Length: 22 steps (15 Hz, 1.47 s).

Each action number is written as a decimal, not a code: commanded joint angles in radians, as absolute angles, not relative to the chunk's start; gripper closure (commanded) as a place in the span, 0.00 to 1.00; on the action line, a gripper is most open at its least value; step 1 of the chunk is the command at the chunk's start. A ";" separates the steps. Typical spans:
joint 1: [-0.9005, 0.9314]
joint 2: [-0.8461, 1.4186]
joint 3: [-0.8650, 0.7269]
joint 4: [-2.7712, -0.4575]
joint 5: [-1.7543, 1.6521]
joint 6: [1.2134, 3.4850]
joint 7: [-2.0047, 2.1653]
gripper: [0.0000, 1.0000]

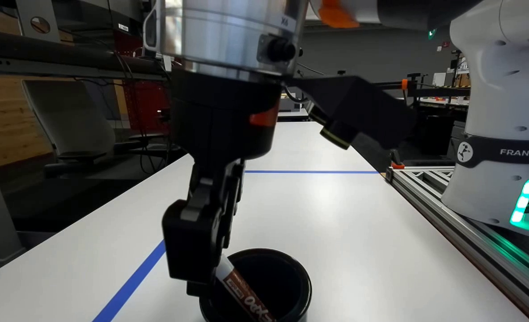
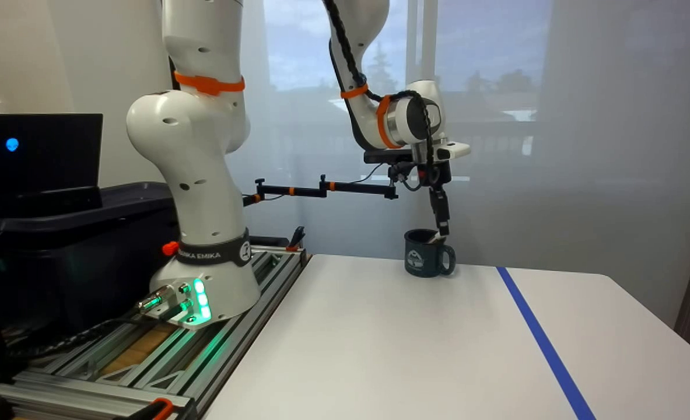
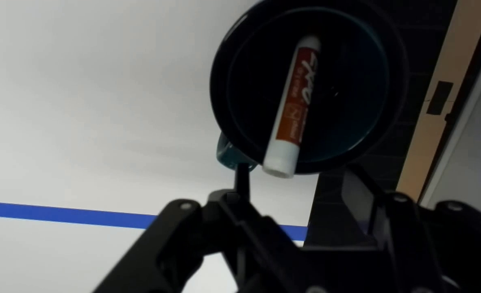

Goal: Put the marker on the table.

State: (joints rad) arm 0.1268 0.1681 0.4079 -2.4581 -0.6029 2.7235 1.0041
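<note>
The marker has a reddish-brown label and white ends. It leans inside a dark mug, with its white end over the rim on the handle side. It also shows in both exterior views. My gripper is open, its fingers spread apart with nothing held between them. The marker's white end lies between the fingertips in the wrist view, nearer one finger; contact cannot be told. In an exterior view the gripper is down at the mug's rim. The white table bears the mug.
The dark teal mug stands upright near the table's far end, its handle towards the blue tape line. The robot base stands on a metal-railed bench alongside the table. The table's edge passes near the mug.
</note>
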 commanded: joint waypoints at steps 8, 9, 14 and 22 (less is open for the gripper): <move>0.140 0.156 0.408 -2.447 -0.588 2.663 1.132 0.49; 0.139 0.157 0.409 -2.447 -0.586 2.662 1.138 0.50; 0.136 0.164 0.409 -2.445 -0.593 2.669 1.146 0.75; 0.131 0.160 0.418 -2.449 -0.583 2.673 1.108 0.99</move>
